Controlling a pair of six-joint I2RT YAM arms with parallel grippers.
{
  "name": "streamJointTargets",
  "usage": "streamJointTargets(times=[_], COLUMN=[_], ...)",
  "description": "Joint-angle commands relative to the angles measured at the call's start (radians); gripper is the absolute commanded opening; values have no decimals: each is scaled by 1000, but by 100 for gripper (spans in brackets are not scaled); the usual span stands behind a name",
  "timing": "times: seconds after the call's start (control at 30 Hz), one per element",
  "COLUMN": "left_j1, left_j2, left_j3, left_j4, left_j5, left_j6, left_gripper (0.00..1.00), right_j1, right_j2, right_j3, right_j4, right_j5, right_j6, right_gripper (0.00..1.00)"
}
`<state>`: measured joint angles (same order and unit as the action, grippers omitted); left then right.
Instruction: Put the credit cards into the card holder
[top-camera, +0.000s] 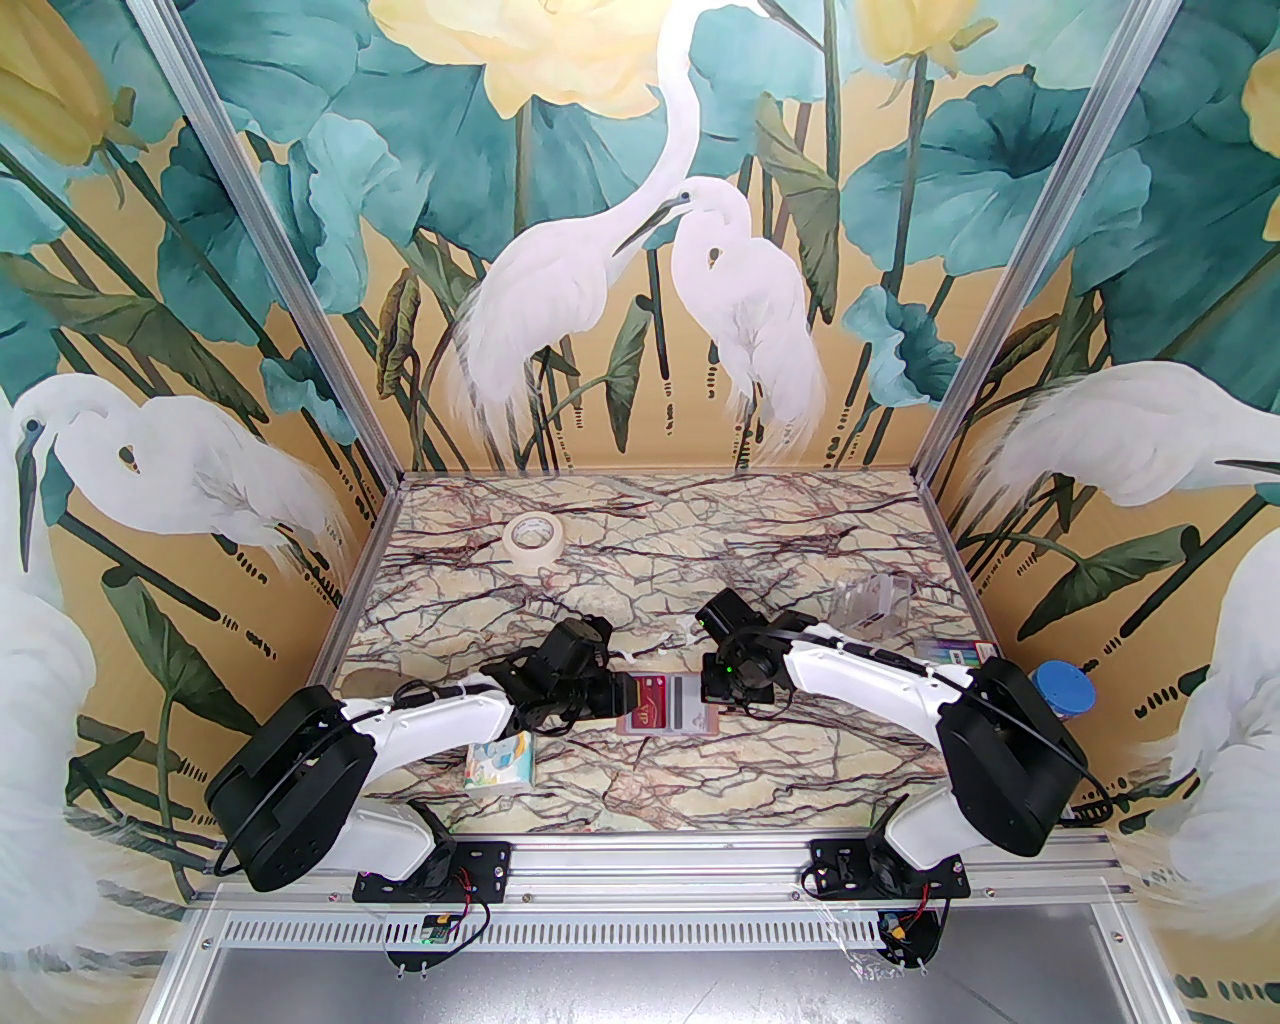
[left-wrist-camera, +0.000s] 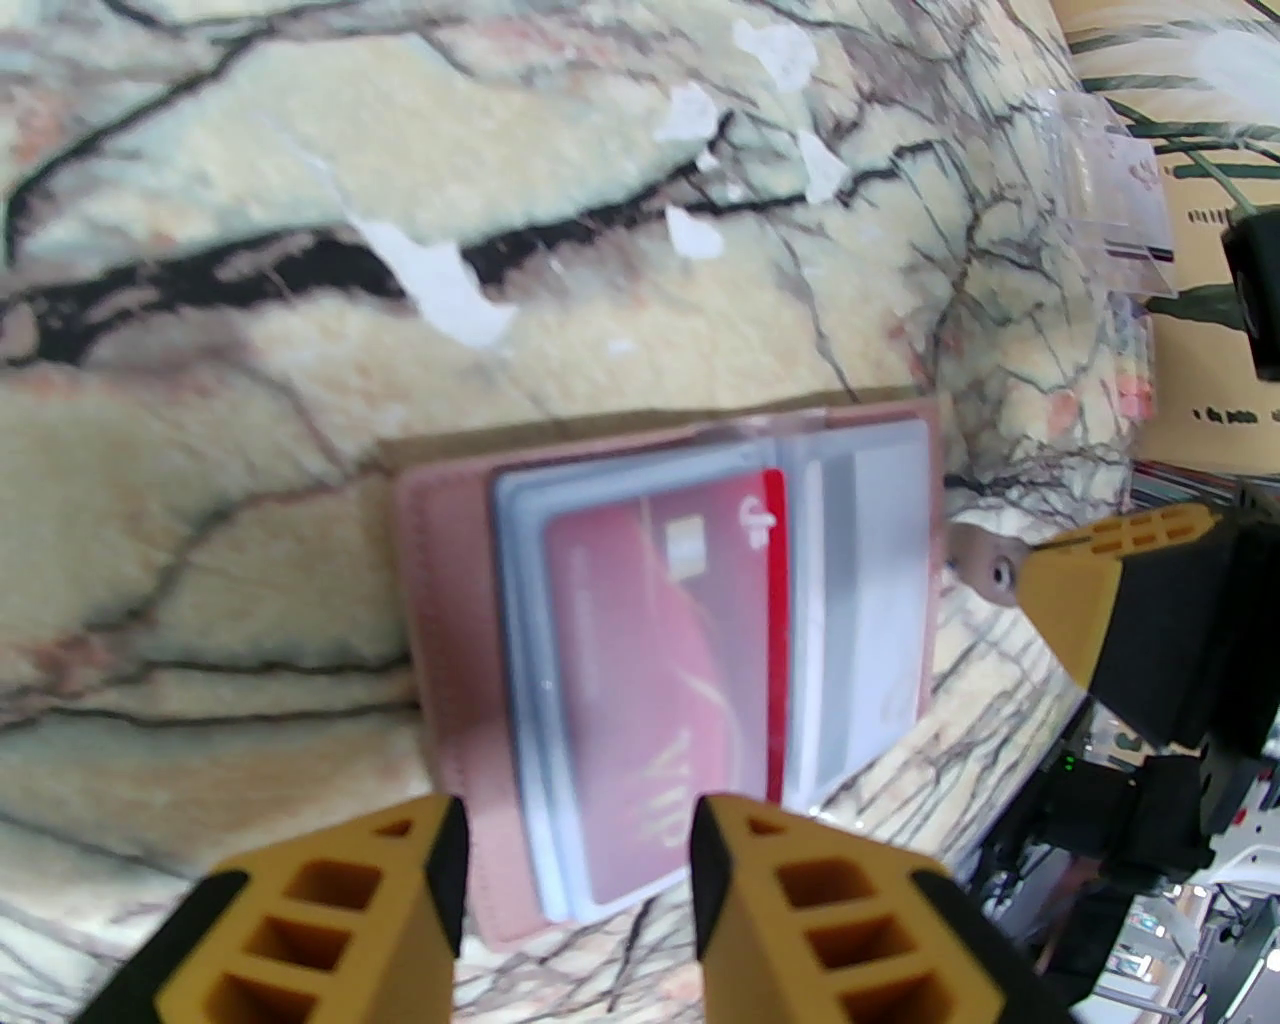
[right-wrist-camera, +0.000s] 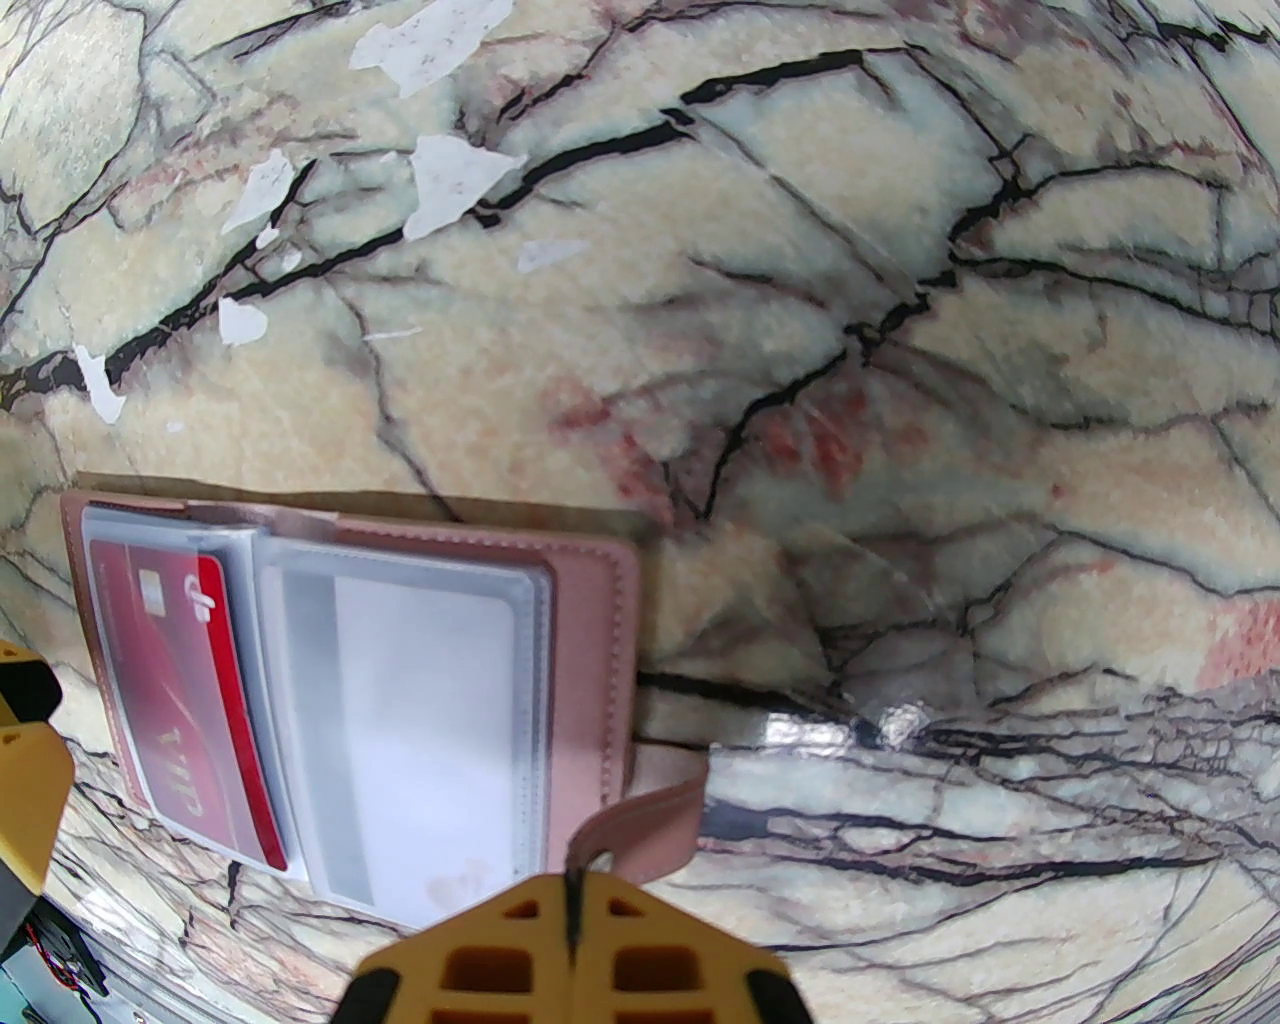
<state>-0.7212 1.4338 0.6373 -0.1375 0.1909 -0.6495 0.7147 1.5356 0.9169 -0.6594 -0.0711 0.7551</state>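
The dusty-pink card holder (top-camera: 668, 705) lies open on the marble table between both grippers. A red VIP card (left-wrist-camera: 660, 660) sits behind the clear sleeve of its left half. A grey-white card (right-wrist-camera: 420, 720) sits in the right half. My left gripper (left-wrist-camera: 578, 870) is open, its yellow fingers either side of the holder's left edge over the red card. My right gripper (right-wrist-camera: 572, 900) is shut on the holder's pink snap strap (right-wrist-camera: 640, 830) at the right edge. In the left wrist view the strap's snap tab (left-wrist-camera: 990, 570) shows beside the right fingers (left-wrist-camera: 1080, 580).
A tape roll (top-camera: 529, 535) lies at the back left. A clear plastic box (top-camera: 875, 598) stands at the back right. The cartoon-printed tissue pack (top-camera: 500, 762) lies under the left arm. A blue-capped container (top-camera: 1062, 690) is at the right edge.
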Motion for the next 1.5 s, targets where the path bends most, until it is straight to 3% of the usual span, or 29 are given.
streamJointTargets(times=[0.0,1.0,1.47], left_j1=[0,4,4], left_j2=[25,160,133], left_j3=[43,105,36], left_j4=[-66,-47,181], left_j5=[-44,69,240], left_j6=[40,42,-19], left_gripper=[42,41,41], right_j1=[-3,-3,-3], right_j2=[-8,14,24], right_j3=[-12,-8,-5], right_j4=[6,11,14], right_j5=[0,-1,-5], right_j6=[4,-3,-3], right_gripper=[0,0,0])
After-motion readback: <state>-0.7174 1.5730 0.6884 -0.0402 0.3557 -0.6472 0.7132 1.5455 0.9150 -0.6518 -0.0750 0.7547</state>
